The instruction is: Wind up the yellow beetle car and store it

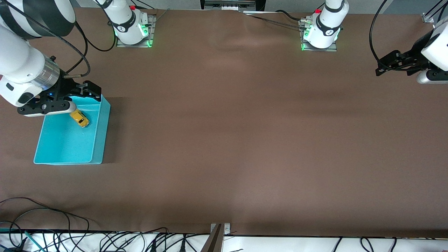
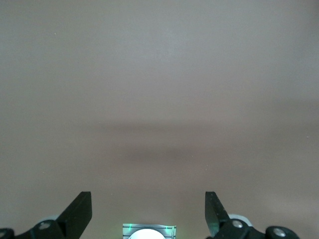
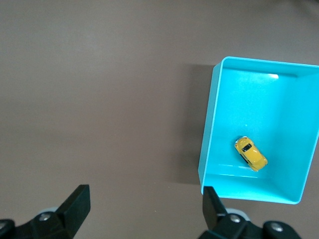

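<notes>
Brown matting covers the whole worktop [image 1: 224, 147], with loose cables trailing along the edge nearest the front camera. Toward the right arm's end sits a turquoise bin [image 1: 63, 147], and the yellow beetle car [image 1: 79, 118] rests on its floor in the part farthest from that camera, upright on its wheels and angled across the bin. Above that same end of the bin hangs the right tool [image 1: 70, 96], its fingers spread with nothing between them. By the worktop's edge at the left arm's end the left tool [image 2: 148, 209] waits over bare matting, fingers spread and empty. With the car already in the bin, storing looks done. If the spring holds any wind, the car could roll against a wall, and a low pull-back by the right tool could catch the bin's rim and drag it.
</notes>
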